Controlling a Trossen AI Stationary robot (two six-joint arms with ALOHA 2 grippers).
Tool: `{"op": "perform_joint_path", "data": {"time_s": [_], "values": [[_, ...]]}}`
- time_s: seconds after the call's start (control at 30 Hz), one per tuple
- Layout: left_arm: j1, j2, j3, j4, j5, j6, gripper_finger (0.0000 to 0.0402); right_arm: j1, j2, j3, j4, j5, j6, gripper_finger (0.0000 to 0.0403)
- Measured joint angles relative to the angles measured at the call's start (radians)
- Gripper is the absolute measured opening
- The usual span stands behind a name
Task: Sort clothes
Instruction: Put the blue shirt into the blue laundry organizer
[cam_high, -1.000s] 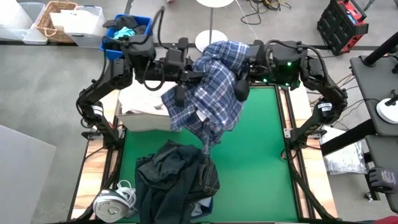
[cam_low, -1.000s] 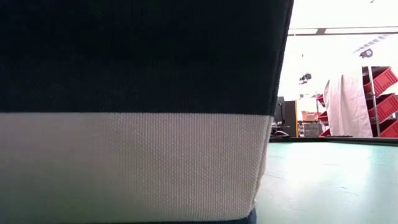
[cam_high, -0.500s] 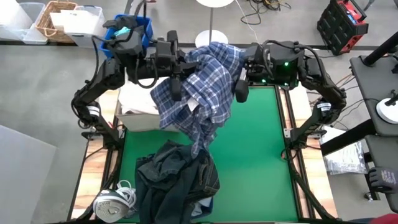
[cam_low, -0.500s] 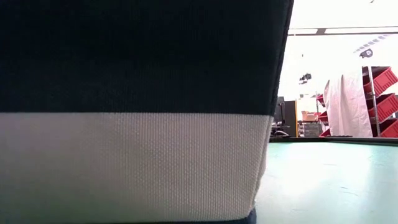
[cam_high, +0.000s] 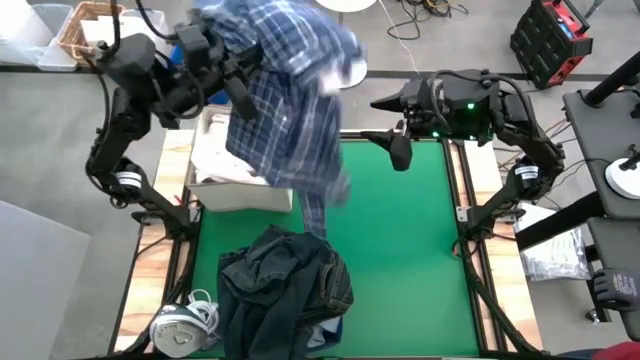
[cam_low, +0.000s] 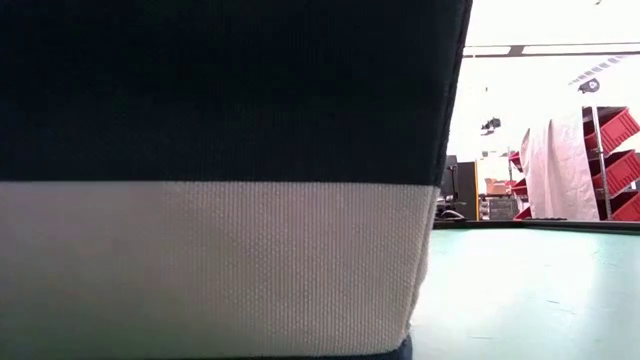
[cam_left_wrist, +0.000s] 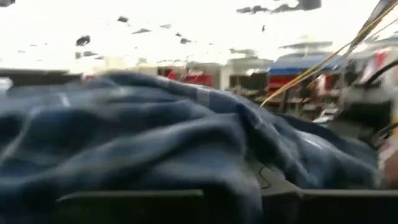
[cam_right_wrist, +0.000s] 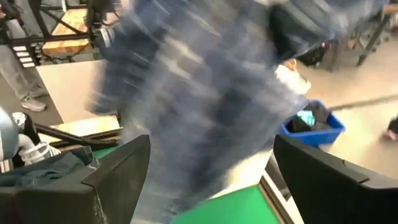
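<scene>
Plaid shirt aloft, seemingly on left tool.

Blue-white plaid shirt bunched across the view, blurred, bright room and red bins behind

The right half of the green table mat lies bare, open to a gripper from above. The hanging blue-white plaid shirt blocks the far-left corner over the white fabric bin, and a heap of dark denim garments fills the near-left part.
</scene>
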Motion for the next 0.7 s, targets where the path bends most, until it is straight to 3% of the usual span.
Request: {"op": "perform_joint_path", "data": {"time_s": [0.3, 0.47, 0.7], "values": [[-0.001, -0.012, -0.004, -0.136, 0.004, -0.001, 0.0003, 0.032, -0.001, 0.000, 0.174, 0.013, -0.194, 0.0317], [-0.002, 0.000, -0.013, -0.159, 0.158, 0.002, 0.0003, 0.030, 0.006, -0.001, 0.241, 0.054, -0.319, 0.0311], [-0.001, 0.045, -0.014, -0.146, 0.206, -0.011, 0.0003, 0.030, 0.037, -0.002, 0.286, 0.023, -0.324, 0.0328]]}}
